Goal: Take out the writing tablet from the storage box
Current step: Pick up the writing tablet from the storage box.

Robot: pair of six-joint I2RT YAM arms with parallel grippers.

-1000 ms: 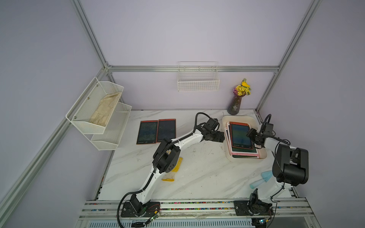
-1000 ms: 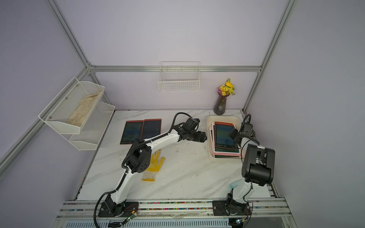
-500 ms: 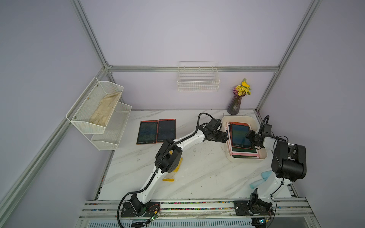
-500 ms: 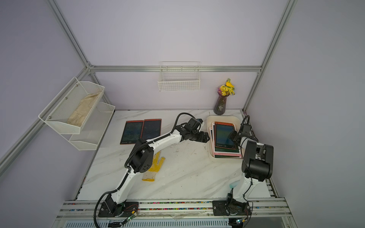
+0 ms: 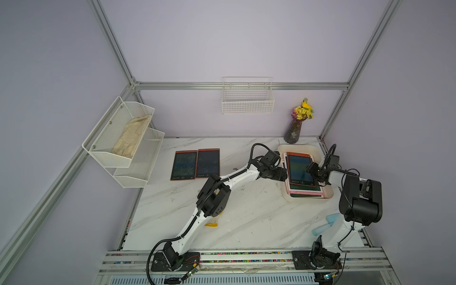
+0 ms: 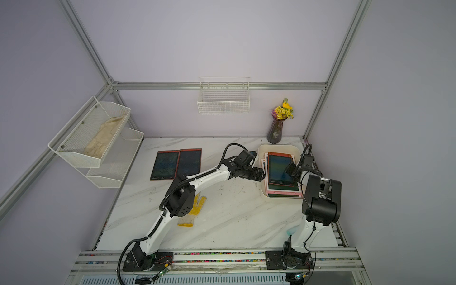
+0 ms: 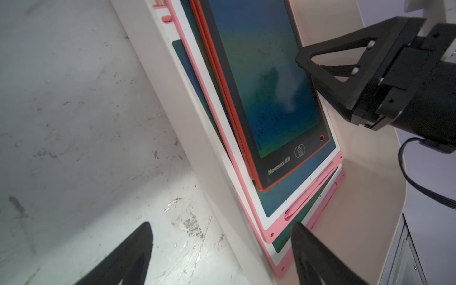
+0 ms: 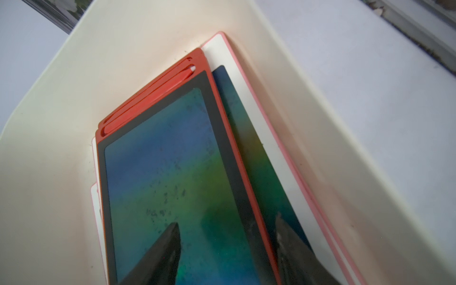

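The cream storage box [image 5: 295, 147] stands at the table's right rear and holds a stack of tablets. On top lies the red-framed writing tablet [image 5: 299, 168] [image 8: 160, 177], over pink and white ones [image 7: 271, 222]. My left gripper [image 5: 283, 174] [image 7: 221, 224] is open and straddles the box's left wall, with one finger over the table and one over the pink tablets. My right gripper [image 5: 310, 170] [image 8: 226, 220] is open at the red tablet's right long edge. One finger is over the screen and the other is just past the red frame.
Two red-framed tablets [image 5: 195, 164] lie side by side on the marble table at the back left. A vase of flowers [image 5: 294, 130] stands behind the box. A yellow glove [image 6: 195, 209] lies under my left arm. A wire basket [image 5: 247, 98] and a mesh shelf [image 5: 123, 143] hang on the walls.
My left gripper has moved right, up to the box's left wall. My right gripper has moved slightly down over the red tablet. The tablets have not visibly moved.
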